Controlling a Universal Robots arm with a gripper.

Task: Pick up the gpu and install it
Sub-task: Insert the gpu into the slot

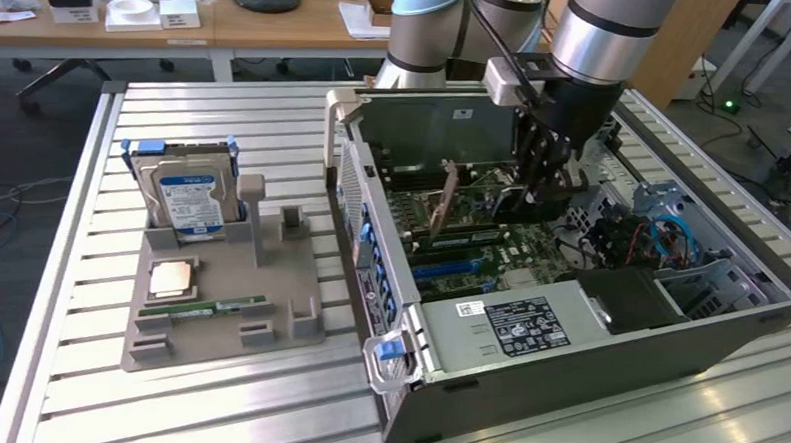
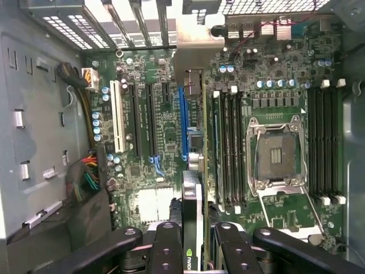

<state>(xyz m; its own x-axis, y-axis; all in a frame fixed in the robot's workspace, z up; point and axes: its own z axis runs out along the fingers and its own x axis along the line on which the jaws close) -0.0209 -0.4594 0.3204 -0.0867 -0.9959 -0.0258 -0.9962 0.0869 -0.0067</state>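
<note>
The gpu [image 2: 193, 194] is seen edge-on in the wrist view: a thin card with a dark face and a green logo. Its silver end bracket [image 2: 197, 35] reaches toward the case's slot openings. My gripper [image 2: 195, 235] is shut on it, one black finger [image 2: 165, 242] on each side. The card hangs upright over the green motherboard [image 2: 162, 137], in line with the long blue slot [image 2: 183, 123]; I cannot tell whether it touches. In the exterior view my gripper [image 1: 541, 188] is lowered inside the open computer case [image 1: 563, 374].
Installed memory sticks [image 2: 228, 148] and an open processor socket [image 2: 276, 154] lie beside the card. Bundled cables [image 2: 85, 177] crowd the case wall. On the slatted table, a grey holder [image 1: 280, 277] carries a blue-labelled hard drive [image 1: 189, 198], a RAM stick [image 1: 205, 306] and a processor chip [image 1: 170, 279].
</note>
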